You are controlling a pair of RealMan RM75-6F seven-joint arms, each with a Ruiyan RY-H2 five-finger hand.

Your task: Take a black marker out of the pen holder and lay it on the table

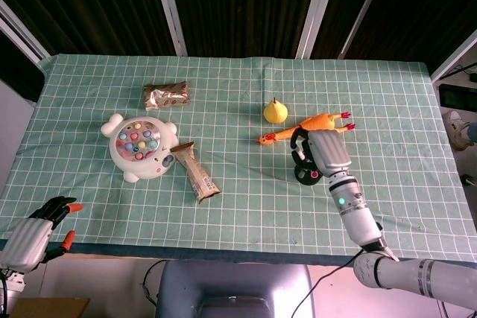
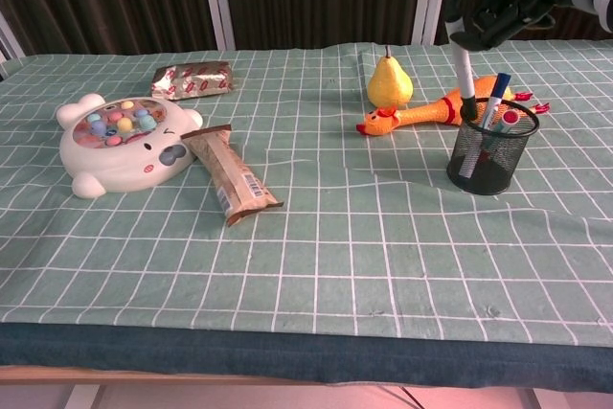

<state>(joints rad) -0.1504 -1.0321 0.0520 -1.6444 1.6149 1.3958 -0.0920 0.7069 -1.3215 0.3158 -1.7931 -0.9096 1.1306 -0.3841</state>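
Note:
The black mesh pen holder [image 2: 491,155] stands at the right of the table, beside the rubber chicken. My right hand [image 2: 498,7] is raised above it and grips the top of a marker [image 2: 465,69] with a white barrel and a black lower end. The marker hangs almost upright, its lower end about level with the holder's rim. A blue pen [image 2: 495,95] and a red-capped one [image 2: 510,117] stay in the holder. In the head view my right hand [image 1: 324,150] covers most of the pen holder [image 1: 304,174]. My left hand [image 1: 33,232] hangs off the table's near left corner, empty, fingers apart.
A yellow rubber chicken [image 2: 421,114] and a pear [image 2: 389,80] lie just behind and left of the holder. A wrapped snack bar [image 2: 230,174], a white bear-shaped toy [image 2: 120,141] and a foil packet [image 2: 193,76] occupy the left half. Green checked cloth [image 2: 383,256] covers the table.

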